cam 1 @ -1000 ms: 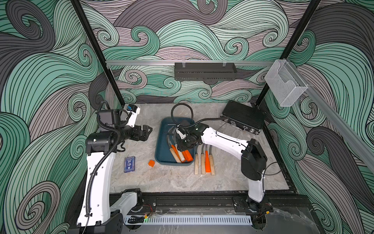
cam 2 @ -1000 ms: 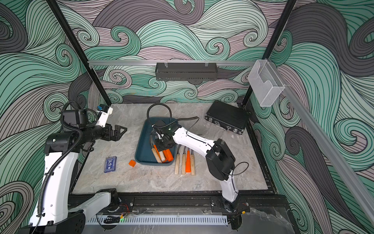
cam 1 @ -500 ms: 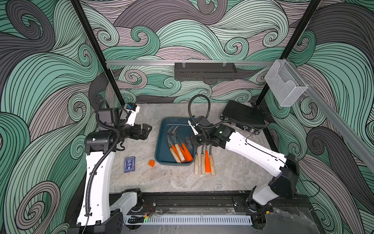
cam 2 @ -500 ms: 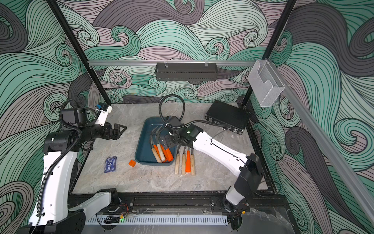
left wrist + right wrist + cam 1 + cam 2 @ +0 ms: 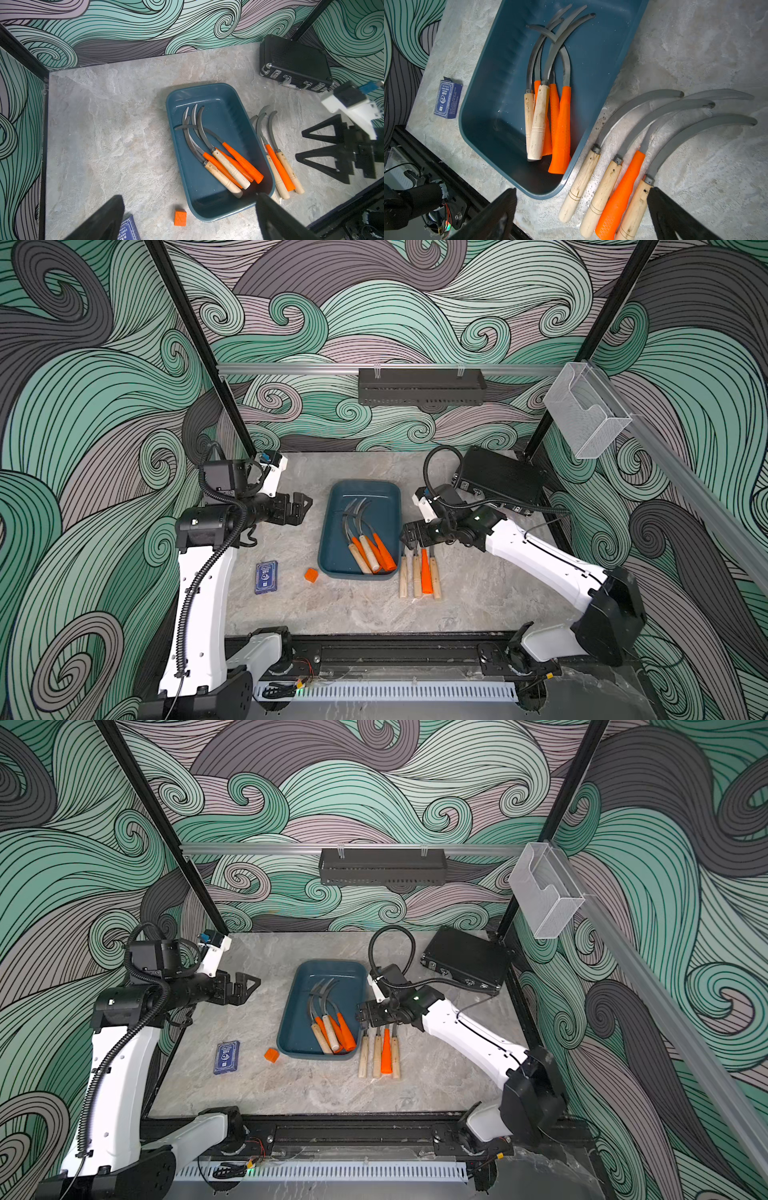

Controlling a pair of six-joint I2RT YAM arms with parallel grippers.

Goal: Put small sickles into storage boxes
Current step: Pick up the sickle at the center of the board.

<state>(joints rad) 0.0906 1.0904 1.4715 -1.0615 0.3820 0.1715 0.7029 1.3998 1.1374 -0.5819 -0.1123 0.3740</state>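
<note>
1. Done so far: five sickles (image 5: 368, 545), as best I can count, lie in the tray (image 5: 337, 549). Their handles bunch toward its 5 o'clock corner. Their blades fan toward 12 o'clock and overlap, with one blade crossing the rest.
2. Left to do: four loose sickles (image 5: 419, 572) lie on the table (image 5: 374, 614) at the tray's 4 o'clock. Three have pale handles and one has an orange handle. They lie side by side, handles toward 6 o'clock and blades toward 12. The nearest pale handle sits just beside the tray wall; I cannot tell whether it touches.
3. The right gripper (image 5: 407, 534) hovers at the tray's 3 o'clock, over the blade ends of the loose row. Its jaws stand wide apart with nothing between them.
4. The left gripper (image 5: 302, 511) hangs above the table at the tray's 9 o'clock, well apart from every sickle. Its jaws are also spread and empty.
5. Judgement: the task is a little past halfway, and the right arm looks placed to take the next loose sickle.
6. The tray's 9 o'clock half is partly bare, so there looks to be room for the other four.
7. The cube (image 5: 311, 575) at the tray's 7 o'clock is no part of the job.
</note>
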